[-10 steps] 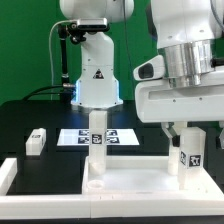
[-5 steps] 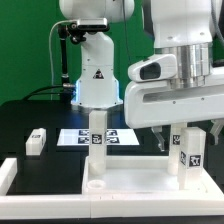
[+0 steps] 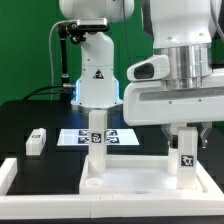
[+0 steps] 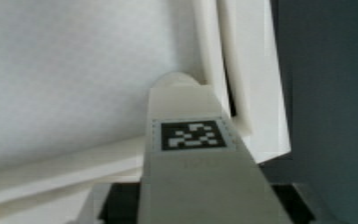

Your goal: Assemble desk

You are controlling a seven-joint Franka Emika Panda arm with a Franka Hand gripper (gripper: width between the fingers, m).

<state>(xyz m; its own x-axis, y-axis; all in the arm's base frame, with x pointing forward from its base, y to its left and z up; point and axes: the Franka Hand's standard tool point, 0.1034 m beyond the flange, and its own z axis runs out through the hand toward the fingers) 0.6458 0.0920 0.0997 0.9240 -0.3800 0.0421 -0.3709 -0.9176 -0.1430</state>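
The white tray-like tabletop (image 3: 135,186) lies at the front of the exterior view. One white leg (image 3: 97,136) stands upright at its far corner on the exterior view's left. My gripper (image 3: 186,136) is shut on a second tagged leg (image 3: 186,160) and holds it upright at the near corner on the exterior view's right. In the wrist view the held leg (image 4: 195,140) points down into the tabletop's corner (image 4: 87,80), next to its raised rim (image 4: 247,70). My gripper (image 4: 197,203) clamps it from both sides. A third leg (image 3: 37,140) lies loose on the black table.
The marker board (image 3: 112,138) lies flat behind the tabletop. A long white border rail (image 3: 8,176) runs along the front at the exterior view's left. The arm's white base (image 3: 97,78) stands at the back.
My hand has turned about its vertical axis and closed on the leg. The tabletop has shifted slightly.
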